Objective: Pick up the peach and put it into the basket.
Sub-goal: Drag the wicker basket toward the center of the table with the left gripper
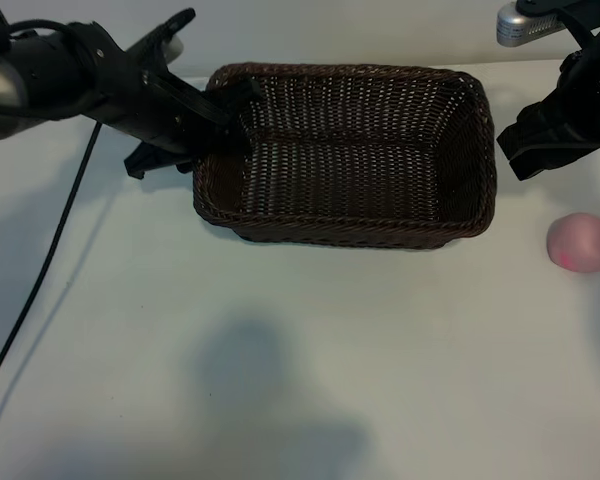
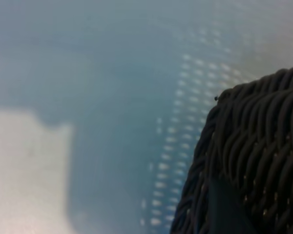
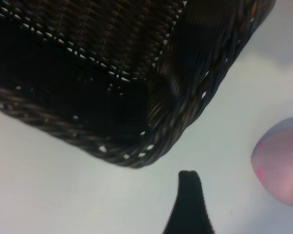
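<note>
The dark-brown woven basket (image 1: 345,155) is at the back of the table. My left gripper (image 1: 218,122) straddles its left rim, one finger inside and one outside, shut on the wall. In the left wrist view the weave of the basket (image 2: 254,136) fills one corner, with a dark finger (image 2: 227,209) against it. The pale-pink peach (image 1: 581,242) lies on the table to the right of the basket. My right gripper (image 1: 528,150) hovers open behind the peach, beside the basket's right end, holding nothing. The right wrist view shows one finger (image 3: 189,204), a basket corner (image 3: 176,97) and the peach (image 3: 281,161).
A black cable (image 1: 45,270) runs down the table's left side from the left arm. A silver fitting (image 1: 525,25) sits at the back right. White tabletop (image 1: 300,360) spreads in front of the basket, with a soft shadow on it.
</note>
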